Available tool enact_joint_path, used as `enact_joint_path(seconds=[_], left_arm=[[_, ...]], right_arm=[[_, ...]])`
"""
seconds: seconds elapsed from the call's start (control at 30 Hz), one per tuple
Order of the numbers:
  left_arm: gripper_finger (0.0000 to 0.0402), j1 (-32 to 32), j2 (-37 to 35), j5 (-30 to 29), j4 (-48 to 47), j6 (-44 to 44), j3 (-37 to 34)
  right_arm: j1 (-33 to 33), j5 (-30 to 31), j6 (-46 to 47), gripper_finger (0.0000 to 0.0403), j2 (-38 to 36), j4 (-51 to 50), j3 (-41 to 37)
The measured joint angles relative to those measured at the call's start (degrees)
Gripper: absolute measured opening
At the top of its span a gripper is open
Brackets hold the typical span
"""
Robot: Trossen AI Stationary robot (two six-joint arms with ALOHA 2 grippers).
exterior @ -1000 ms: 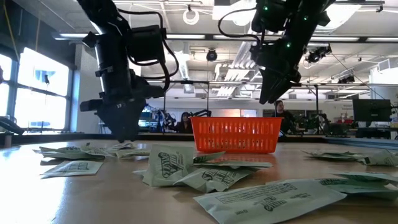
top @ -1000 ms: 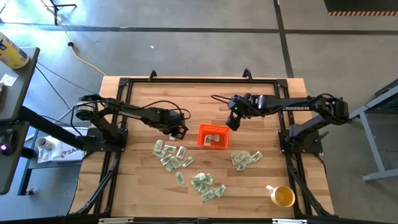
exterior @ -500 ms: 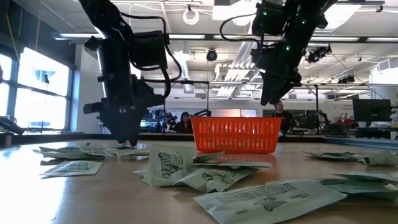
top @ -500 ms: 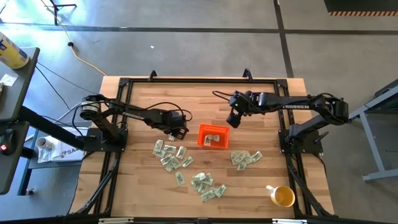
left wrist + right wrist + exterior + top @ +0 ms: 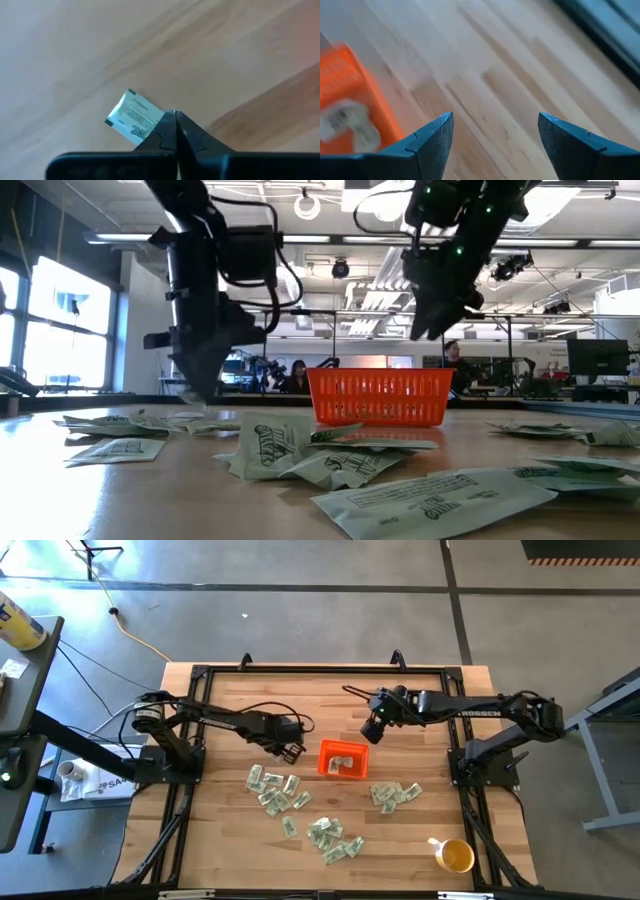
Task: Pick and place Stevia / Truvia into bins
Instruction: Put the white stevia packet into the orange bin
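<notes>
Packet (image 5: 134, 118) pinched in left gripper (image 5: 175, 116), lower edge hidden.

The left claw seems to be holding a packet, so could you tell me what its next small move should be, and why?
Probably carry it right over the orange bin and release: the left claw is shut on a packet, beside the bin, not above it.

wood-plank table (image 5: 230, 840) (matt), paper packets (image 5: 275, 792), orange plastic bin (image 5: 343, 759).
</notes>
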Motion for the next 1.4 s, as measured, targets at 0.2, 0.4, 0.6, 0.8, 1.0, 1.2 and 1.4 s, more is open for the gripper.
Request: enact_joint_path(seconds=[0.2,0.4,0.6,0.8,1.0,1.2,1.4], left_arm=[[0.0025,0.0,0.0,-3.6,-2.4,6.8,7.9],[0.0027,0.0,-0.1,-3.3,12.9,23.3,13.7],[0.0024,0.0,3.5,3.9,24.2,29.2,16.1],[0.0051,0.0,10.0,9.7,26.0,28.8,16.8],[0.0104,-0.1,10.9,12.3,28.5,27.4,16.9],[0.019,0.0,10.0,11.7,26.8,24.6,16.9],[0.0236,0.0,5.2,6.3,5.7,21.4,16.9]], right_arm=[[1.0,5.8,3.1,0.0265,-4.4,0.0,0.0],[1.0,9.5,3.9,0.0243,-8.6,-4.1,0.0],[0.8,10.0,7.6,0.0232,-10.6,-11.1,0.0],[0.9,9.6,7.9,0.0232,-10.6,-13.2,0.0],[0.9,9.3,7.6,0.0232,-10.6,-13.2,0.0],[0.9,9.6,6.9,0.0232,-10.6,-12.3,0.0],[0.8,9.4,6.0,0.0232,-10.6,-10.0,0.0]])
